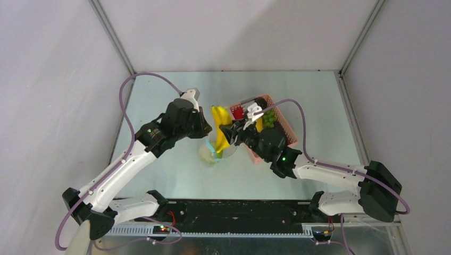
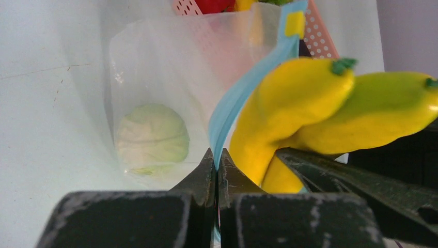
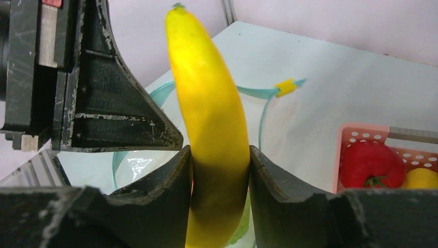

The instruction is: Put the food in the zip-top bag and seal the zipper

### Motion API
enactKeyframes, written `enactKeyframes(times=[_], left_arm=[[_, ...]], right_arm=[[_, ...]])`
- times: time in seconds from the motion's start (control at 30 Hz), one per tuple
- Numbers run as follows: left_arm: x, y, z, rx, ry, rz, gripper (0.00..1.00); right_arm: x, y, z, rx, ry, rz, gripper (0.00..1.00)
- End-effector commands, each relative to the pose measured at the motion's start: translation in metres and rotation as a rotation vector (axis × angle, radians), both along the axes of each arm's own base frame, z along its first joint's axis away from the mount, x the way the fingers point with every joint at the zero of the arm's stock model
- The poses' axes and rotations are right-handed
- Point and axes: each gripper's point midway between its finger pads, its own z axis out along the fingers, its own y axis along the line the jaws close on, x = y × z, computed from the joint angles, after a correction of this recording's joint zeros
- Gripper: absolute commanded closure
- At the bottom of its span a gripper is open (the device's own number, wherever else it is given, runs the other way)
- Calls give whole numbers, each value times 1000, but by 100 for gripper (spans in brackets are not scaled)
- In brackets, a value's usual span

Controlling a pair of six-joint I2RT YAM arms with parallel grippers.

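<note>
**Item 1. Left gripper**. Jaws clenched tip to tip, pinching the zipper where the light blue strip runs down between them. It sits left of centre over the table, at the bag's mouth.

**Item 2. Right gripper**. Grasping the banana, with one finger pressed to each side of its lower half. It sits just right of the bag, close beside the left gripper (the two tools face one another across the mouth).

**Item 3. Banana.** Yellow; the left wrist view shows a joined pair with green stem tips. It is held on a tilt, stem ends uppermost, over the open mouth. The lower end points down at the bag, but whether it is inside the rim cannot be told.

**Item 4. Zip-top bag**. Clear and floppy, on the table between the two grippers, mouth open. The zipper curves away from the pinch to a yellow slider tab at its far end.

**Item 5. Cabbage**. Pale green and round, lying inside the bag near its bottom.

**Item 6. Basket**. Pink and perforated, beyond and right of the bag, partly behind the right gripper. It holds:
- the red fruit
- the yellow piece, just beside the red fruit
- the green grapes, farther right
</note>
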Motion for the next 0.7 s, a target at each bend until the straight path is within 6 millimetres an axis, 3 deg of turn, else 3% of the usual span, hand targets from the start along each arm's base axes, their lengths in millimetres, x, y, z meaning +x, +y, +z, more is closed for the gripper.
enactKeyframes(times=[0.0, 0.43, 0.67], left_arm=[[6, -3, 16, -39, -43, 3, 100], [5, -7, 15, -53, -32, -18, 100], [6, -4, 15, -48, -35, -6, 100]], right_arm=[[2, 2, 3, -21, -52, -30, 54], [21, -8, -12, -82, -11, -194, 51], [17, -5, -11, -98, -10, -179, 34]])
